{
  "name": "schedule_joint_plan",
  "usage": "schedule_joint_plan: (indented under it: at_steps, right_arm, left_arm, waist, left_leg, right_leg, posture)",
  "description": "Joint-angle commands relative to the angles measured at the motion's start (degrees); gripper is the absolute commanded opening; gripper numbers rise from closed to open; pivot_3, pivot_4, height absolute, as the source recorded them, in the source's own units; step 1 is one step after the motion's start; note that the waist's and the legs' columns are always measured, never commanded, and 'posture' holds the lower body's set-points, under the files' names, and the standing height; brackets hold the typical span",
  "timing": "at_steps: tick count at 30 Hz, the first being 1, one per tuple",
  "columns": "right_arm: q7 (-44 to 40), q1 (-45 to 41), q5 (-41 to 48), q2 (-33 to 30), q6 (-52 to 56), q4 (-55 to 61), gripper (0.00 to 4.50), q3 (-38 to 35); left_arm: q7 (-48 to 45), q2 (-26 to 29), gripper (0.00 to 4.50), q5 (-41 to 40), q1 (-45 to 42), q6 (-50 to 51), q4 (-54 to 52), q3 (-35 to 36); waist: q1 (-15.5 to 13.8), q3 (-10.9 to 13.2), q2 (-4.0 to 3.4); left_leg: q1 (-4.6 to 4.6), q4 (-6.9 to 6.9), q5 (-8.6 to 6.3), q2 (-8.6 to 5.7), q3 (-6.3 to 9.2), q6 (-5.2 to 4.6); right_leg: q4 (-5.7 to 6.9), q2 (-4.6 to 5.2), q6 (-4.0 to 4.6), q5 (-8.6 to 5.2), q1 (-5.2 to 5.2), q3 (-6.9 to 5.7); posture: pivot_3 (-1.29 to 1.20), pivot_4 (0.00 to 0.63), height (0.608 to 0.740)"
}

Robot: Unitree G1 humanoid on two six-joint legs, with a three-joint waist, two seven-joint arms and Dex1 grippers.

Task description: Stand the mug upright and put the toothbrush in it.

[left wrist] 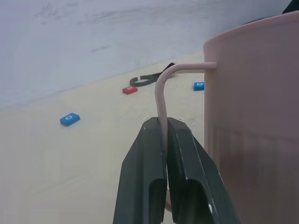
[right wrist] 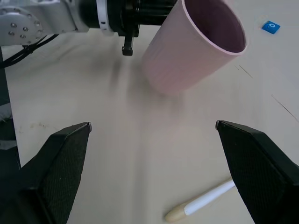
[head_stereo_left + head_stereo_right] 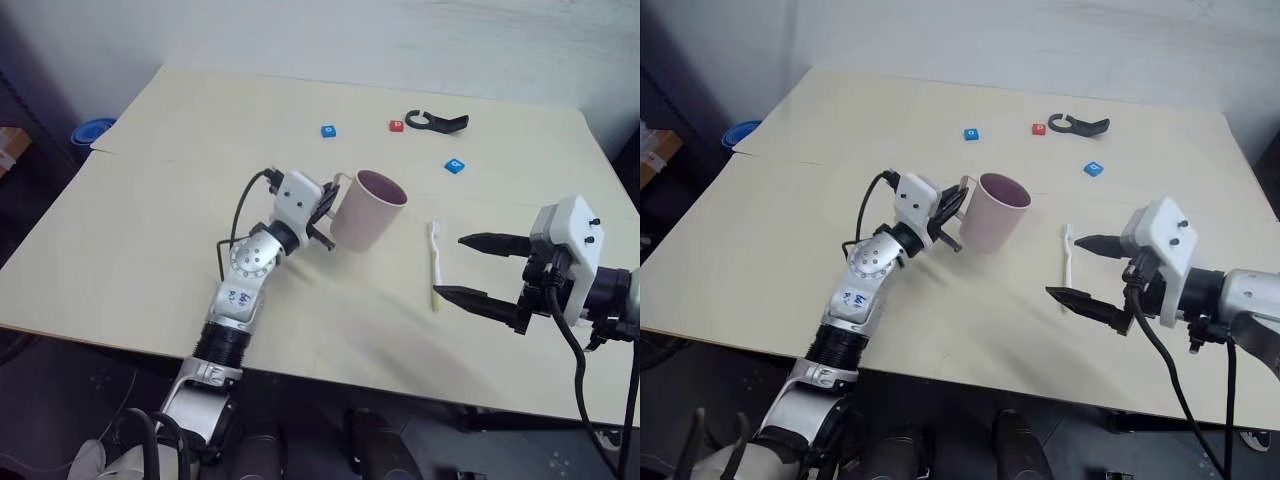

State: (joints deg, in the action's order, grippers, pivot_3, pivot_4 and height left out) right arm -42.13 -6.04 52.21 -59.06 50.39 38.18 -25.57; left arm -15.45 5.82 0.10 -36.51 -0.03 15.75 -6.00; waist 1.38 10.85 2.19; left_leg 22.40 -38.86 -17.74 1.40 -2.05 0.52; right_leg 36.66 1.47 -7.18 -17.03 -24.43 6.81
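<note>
Gripping the thin wire-like handle of the mug, left gripper with both black fingers pressed together on it, the handle strip pinched between them. Mug pale pink, darker inside, mouth up and slightly tilted, base on or just above the pale table; cannot tell which. Sitting near the middle of the table, handle side facing the left gripper.

Lying flat on the table beside the mug, on the side away from the left gripper, the toothbrush: slim and white, bristled head at the far end, cream-coloured tail end nearer the table's front edge. Apart from the mug, touching nothing but the table.

Hovering close by the toothbrush, right gripper, fingers spread wide apart and holding nothing, tips pointing toward the toothbrush and the mug. One fingertip just beside the toothbrush's near end, the other a little farther back. From the right wrist camera, both fingers framing the mug and the toothbrush's cream tip between them.

Scattered toward the far side of the table: two small blue tiles, one small red tile, and a black hook-shaped piece just beside the red tile. All well apart from the mug.
</note>
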Motion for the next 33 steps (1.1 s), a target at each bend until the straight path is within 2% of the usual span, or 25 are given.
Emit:
schedule_joint_plan:
  at_steps: [1, 5, 10, 14, 23, 25, 26, 28, 31, 33]
  right_arm:
    - [1.76, -0.06, 1.53, 0.91, 0.09, 1.22, 4.46, -2.35]
    - [3.03, -0.41, 2.19, 1.51, 0.05, 0.34, 4.46, -2.07]
    - [2.75, -0.21, 1.78, 1.35, -0.63, -0.09, 4.46, -1.54]
    - [2.98, -0.72, 1.21, 2.08, -1.28, -1.2, 4.5, -0.12]
    - [3.05, -0.87, -0.33, 3.33, -1.85, -2.59, 4.5, 3.25]
    - [5.4, -1.38, -1.77, 4.04, -0.77, -3.75, 4.5, 5.39]
    - [6.49, -1.33, -3.05, 4.09, -0.4, -3.86, 4.5, 6.65]
    - [9.26, -2.03, -3.48, 5.26, 1.25, -4.01, 4.5, 8.41]
    - [16.84, -5.77, 0.57, 12.33, 5.18, -5.84, 4.5, 8.88]
    - [21.77, -8.1, -2.96, 16.08, 6.23, -7.16, 4.5, 11.9]
  left_arm:
    - [1.71, -0.08, 0.0, 1.47, 1.4, -3.75, -1.09, -0.02]
    - [0.85, 1.78, 0.0, 2.96, 4.98, -7.14, -1.58, -0.48]
    - [-0.61, 3.81, 0.0, 1.57, 8.13, -4.45, -5.6, 0.9]
    - [-5.17, 7.16, 0.95, -0.84, 11.4, -0.1, -11.57, 1.64]
    - [-11.71, 13.8, 3.75, -5.22, 17.71, 9.89, -25.28, 3.53]
    - [-14.14, 17.95, 4.39, -6.39, 20.54, 12.57, -30.58, 5.65]
    - [-15.69, 20.21, 4.47, -7.76, 21.82, 14.15, -33.21, 7.06]
    - [-21.47, 26.43, 4.47, -13.54, 23.62, 19.39, -37.55, 11.19]
    - [-33.6, 38.03, 4.47, -24.98, 22.97, 30.7, -39.02, 16.12]
    - [-42.23, 45.57, 4.47, -30.84, 19.9, 35.67, -36.75, 17.58]
  waist:
    - [0.12, 0.0, 0.0]
    - [0.14, 0.0, 0.0]
    - [0.04, 0.0, -0.01]
    - [0.25, -0.01, -0.02]
    - [0.26, -0.02, -0.03]
    - [0.55, -0.01, -0.03]
    - [0.6, -0.01, -0.03]
    - [0.67, -0.01, -0.02]
    - [0.87, 0.0, -0.06]
    - [1.2, 0.01, -0.06]
  left_leg:
    - [0.0, 0.0, 0.0, 0.0, 0.0, 0.0]
    - [-0.01, 0.0, 0.0, 0.02, 0.0, 0.0]
    - [-0.01, 0.0, 0.0, 0.03, 0.0, 0.0]
    - [-0.03, 0.01, -0.01, 0.08, -0.01, -0.01]
    - [-0.03, -0.01, -0.01, 0.1, 0.0, -0.01]
    - [-0.05, 0.01, -0.01, 0.14, -0.01, -0.01]
    - [-0.06, 0.01, -0.02, 0.23, -0.02, 0.0]
    - [-0.08, 0.01, -0.02, 0.26, -0.01, 0.01]
    - [-0.12, 0.04, -0.01, 0.36, 0.02, 0.03]
    - [-0.17, 0.07, -0.01, 0.32, 0.0, 0.03]
  right_leg:
    - [0.01, 0.0, 0.0, 0.0, 0.0, 0.0]
    - [0.03, 0.0, 0.0, 0.0, 0.0, 0.0]
    - [0.02, 0.02, 0.0, 0.0, 0.0, -0.02]
    - [0.04, 0.04, 0.0, 0.0, 0.01, 0.0]
    - [0.06, 0.07, 0.01, 0.0, 0.02, -0.03]
    - [0.07, 0.09, 0.02, -0.01, 0.02, 0.0]
    - [0.07, 0.15, 0.04, -0.01, 0.02, 0.01]
    - [0.13, 0.15, 0.12, -0.04, -0.01, -0.01]
    - [0.23, 0.09, 0.3, -0.09, -0.02, -0.1]
    - [0.24, 0.08, 0.36, -0.11, 0.0, -0.11]
  posture:
    - [0.0, 0.15, 0.74]
    - [0.0, 0.15, 0.74]
    - [0.0, 0.15, 0.74]
    - [0.0, 0.15, 0.74]
    - [0.0, 0.15, 0.74]
    - [0.0, 0.15, 0.74]
    - [0.0, 0.15, 0.74]
    - [0.0, 0.15, 0.74]
    - [0.0, 0.15, 0.74]
    - [0.0, 0.15, 0.74]
